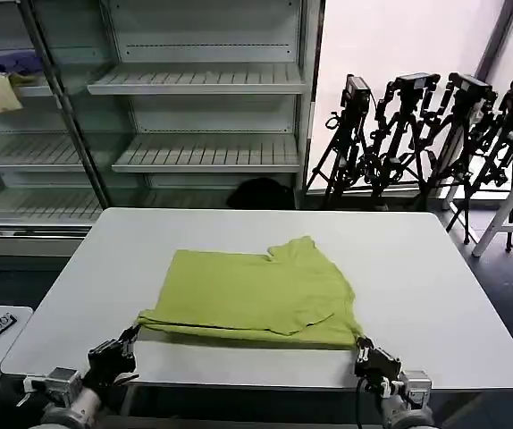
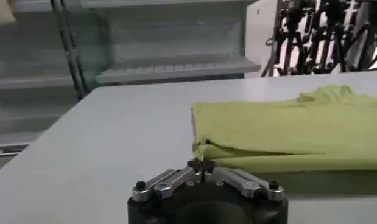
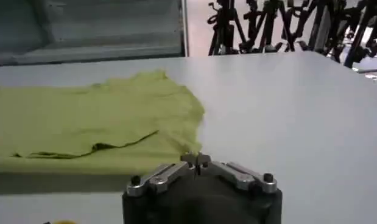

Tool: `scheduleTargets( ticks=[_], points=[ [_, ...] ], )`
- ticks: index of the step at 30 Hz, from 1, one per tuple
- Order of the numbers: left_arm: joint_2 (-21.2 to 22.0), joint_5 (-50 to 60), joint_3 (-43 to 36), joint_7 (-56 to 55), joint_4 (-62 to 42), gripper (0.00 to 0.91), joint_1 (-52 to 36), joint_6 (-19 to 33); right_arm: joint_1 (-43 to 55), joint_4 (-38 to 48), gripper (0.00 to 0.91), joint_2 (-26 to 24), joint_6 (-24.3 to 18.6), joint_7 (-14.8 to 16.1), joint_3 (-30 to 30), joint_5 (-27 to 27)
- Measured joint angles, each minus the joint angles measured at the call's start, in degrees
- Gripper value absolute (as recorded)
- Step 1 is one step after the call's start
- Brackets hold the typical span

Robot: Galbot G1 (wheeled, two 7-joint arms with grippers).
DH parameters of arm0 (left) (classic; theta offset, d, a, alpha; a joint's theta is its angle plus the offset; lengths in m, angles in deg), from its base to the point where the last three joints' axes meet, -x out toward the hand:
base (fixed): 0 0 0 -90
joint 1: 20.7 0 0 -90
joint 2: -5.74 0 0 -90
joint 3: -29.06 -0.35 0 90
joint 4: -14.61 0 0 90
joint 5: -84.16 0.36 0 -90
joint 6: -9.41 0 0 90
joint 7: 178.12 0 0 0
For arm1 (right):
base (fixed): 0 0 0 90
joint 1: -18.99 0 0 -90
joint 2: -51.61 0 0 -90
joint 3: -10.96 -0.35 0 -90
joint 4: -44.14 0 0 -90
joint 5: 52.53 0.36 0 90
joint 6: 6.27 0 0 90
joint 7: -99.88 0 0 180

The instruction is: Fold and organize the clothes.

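On the white desk [image 1: 435,268], a lime T-shirt [image 1: 256,295] lies partly folded, its body doubled over and one sleeve rumpled toward the far side, the whole garment sitting nearer the desk's near edge than its far one. At the shirt's near left corner, the left tool [image 1: 130,338] has its fingers pressed together on a peak of fabric; the left wrist view shows the cloth [image 2: 285,137] drawn to a point at the closed tips of that tool [image 2: 201,165]. At the shirt's near right corner, the right tool [image 1: 364,347] is likewise closed, and in the right wrist view its tips [image 3: 197,162] meet at the hem of the shirt [image 3: 97,119], apparently pinching that edge.

The shirt looks like thin, light cotton: limp, with no stiffness of its own, so it will likely sag and crease wherever it is unsupported and drag other layers along when pulled. Corners and hems seem the soundest places to take hold, since a pinch mid-panel would bunch the fabric. With layers already stacked, a grip probably needs to catch every layer at the corner, or the fold may slide apart.
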Motion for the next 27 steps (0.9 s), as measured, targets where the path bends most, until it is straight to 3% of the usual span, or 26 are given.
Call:
scheduleTargets(
  ticks=[1, 27],
  points=[
    [0.10, 0.20, 0.09, -0.22, 0.08, 0.897, 0.38, 0.19, -0.25, -0.14, 0.907, 0.03, 0.00, -0.02, 0.15, -0.10],
    [1.20, 2.54, 0.95, -6.29, -0.84, 0.907, 2.94, 3.75, -0.49, -4.14, 0.907, 1.14, -2.25, -0.57, -0.63, -1.85]
  ],
)
